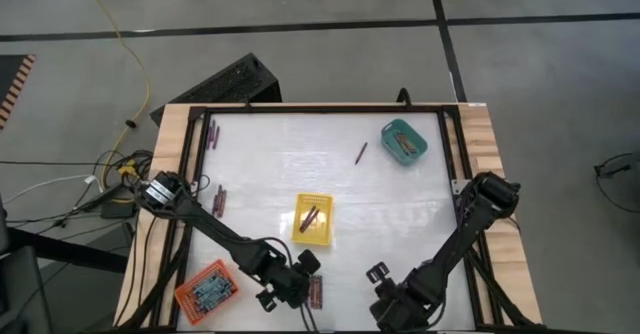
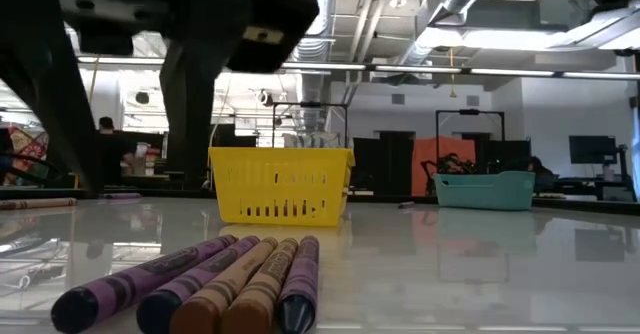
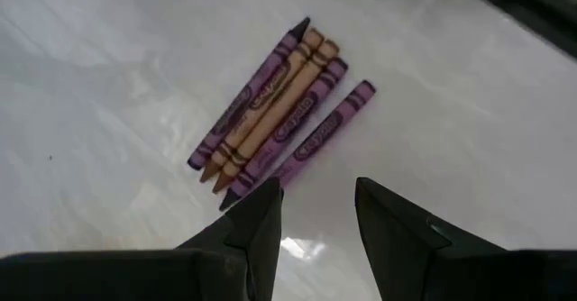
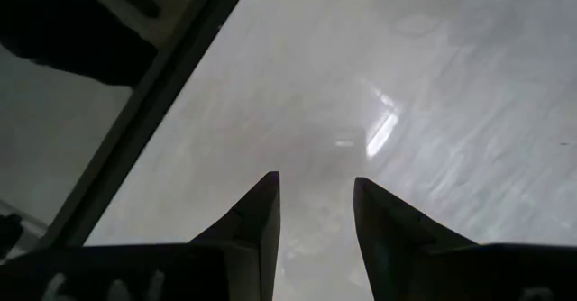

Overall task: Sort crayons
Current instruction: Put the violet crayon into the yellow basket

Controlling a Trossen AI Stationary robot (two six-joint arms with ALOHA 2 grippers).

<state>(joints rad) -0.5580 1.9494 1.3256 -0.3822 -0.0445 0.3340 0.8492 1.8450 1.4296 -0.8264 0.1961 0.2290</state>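
Note:
A bunch of several purple and tan crayons (image 3: 275, 112) lies side by side on the white table near its front edge (image 1: 315, 292), and shows close up in the low view (image 2: 200, 284). My left gripper (image 3: 315, 211) hovers open just beside the crayons' near ends (image 1: 300, 277), with nothing between its fingers. My right gripper (image 4: 315, 202) is open and empty above bare table near the front edge (image 1: 382, 279). More crayons lie in the yellow tray and in the teal tray.
A single crayon (image 1: 361, 153) lies loose at the far middle. Other crayons rest near the left edge (image 1: 213, 131) (image 1: 220, 199). A dark frame (image 4: 153, 103) borders the table. In the low view the yellow tray (image 2: 280, 184) stands behind the bunch and the teal tray (image 2: 485, 189) to the right.

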